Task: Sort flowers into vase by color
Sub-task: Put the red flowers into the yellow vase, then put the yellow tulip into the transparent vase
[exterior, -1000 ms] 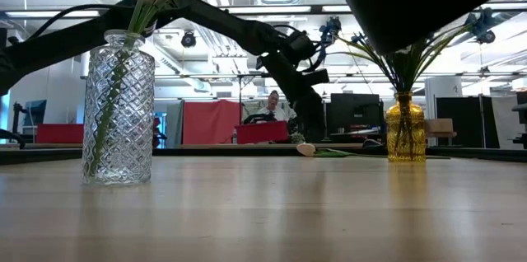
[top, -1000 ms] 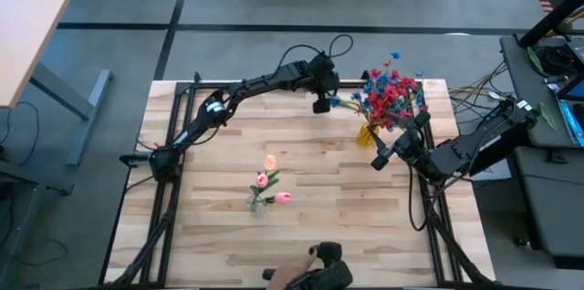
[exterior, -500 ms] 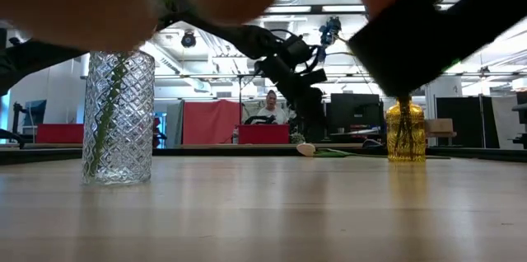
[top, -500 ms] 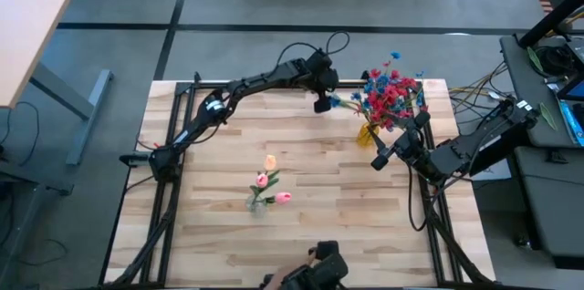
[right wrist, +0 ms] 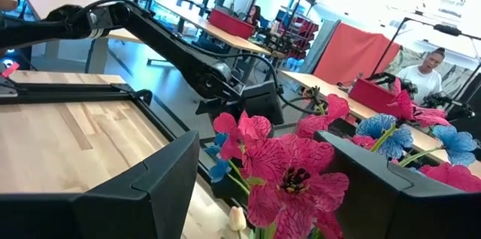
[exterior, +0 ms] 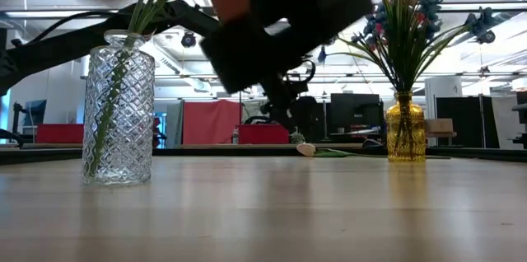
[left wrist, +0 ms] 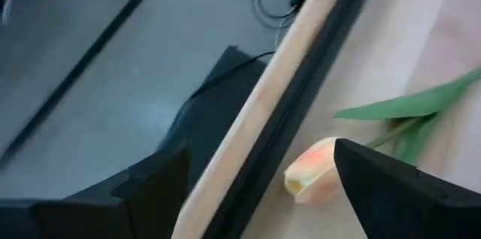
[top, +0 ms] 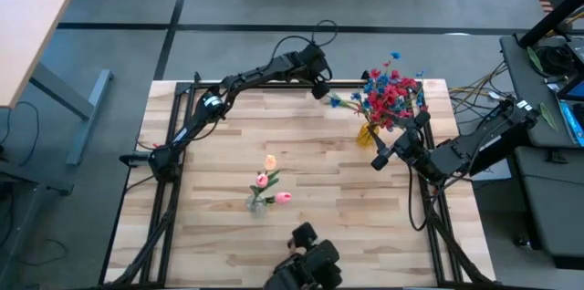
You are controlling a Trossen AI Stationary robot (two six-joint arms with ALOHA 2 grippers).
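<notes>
A yellow vase [top: 367, 133] [exterior: 405, 126] near the far right corner holds red and blue flowers [top: 391, 94] [right wrist: 289, 179] by their stems. A clear glass vase [top: 256, 204] [exterior: 118, 118] nearer the middle holds pink and peach tulips [top: 267, 179]. One loose peach tulip [left wrist: 312, 175] [exterior: 306, 149] lies flat on the table by the far edge. My left gripper [top: 319, 92] [left wrist: 259, 149] hangs open over that edge, just short of the bud. My right gripper [top: 377, 160] [right wrist: 259, 137] waits open beside the yellow vase, facing the bouquet.
A black frame rail [left wrist: 301, 81] runs along the table's far edge, with the floor beyond it. A dark object [top: 310, 263] [exterior: 288, 23] and a person's blurred hand sit at the near edge and block part of the low view. Bare wood [top: 319, 162] lies between the vases.
My left gripper has moved toward the table's far edge, away from the yellow vase. The dark object at the near edge has shifted left, and the red and blue flowers in the yellow vase now show in the low view.
</notes>
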